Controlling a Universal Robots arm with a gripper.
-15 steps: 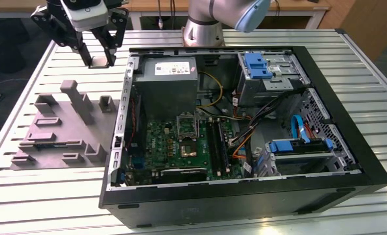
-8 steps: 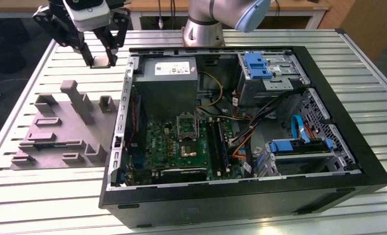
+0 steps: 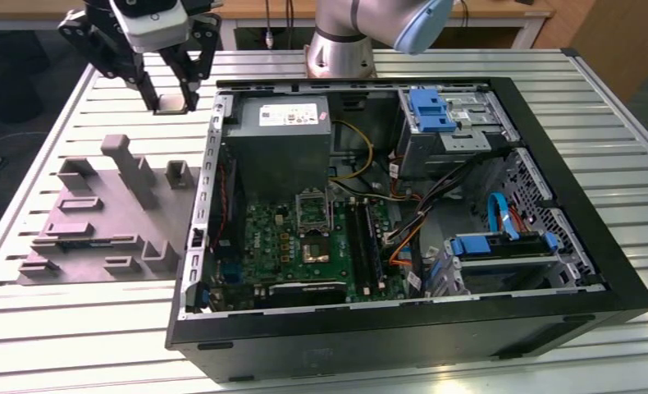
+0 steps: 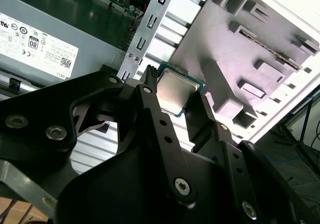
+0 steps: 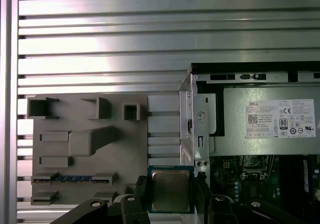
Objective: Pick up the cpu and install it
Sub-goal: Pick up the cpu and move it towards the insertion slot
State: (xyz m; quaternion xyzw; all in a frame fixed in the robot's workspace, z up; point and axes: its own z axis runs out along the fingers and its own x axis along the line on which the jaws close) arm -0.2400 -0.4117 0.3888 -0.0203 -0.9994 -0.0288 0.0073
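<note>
The cpu (image 3: 175, 103) is a small flat square chip with a silvery top, and my gripper (image 3: 173, 97) is shut on it. I hold it in the air above the slatted table, at the exterior view's left, just outside the far corner of the open computer case (image 3: 586, 271). Both wrist views show the cpu (image 4: 171, 90) (image 5: 170, 189) pinched by two opposite edges between the black fingers (image 4: 150, 109) (image 5: 141, 191), its metal top facing the cameras. On the green motherboard (image 3: 291, 246) inside the case, the socket (image 3: 313, 212) lies uncovered.
A grey moulded fixture plate (image 3: 94, 226) with upright blocks lies on the table (image 3: 72, 320) at the exterior view's left of the case. Inside the case are a grey power supply (image 3: 285, 139), drive bays with blue latches (image 3: 431, 111) and loose cables (image 3: 434, 205).
</note>
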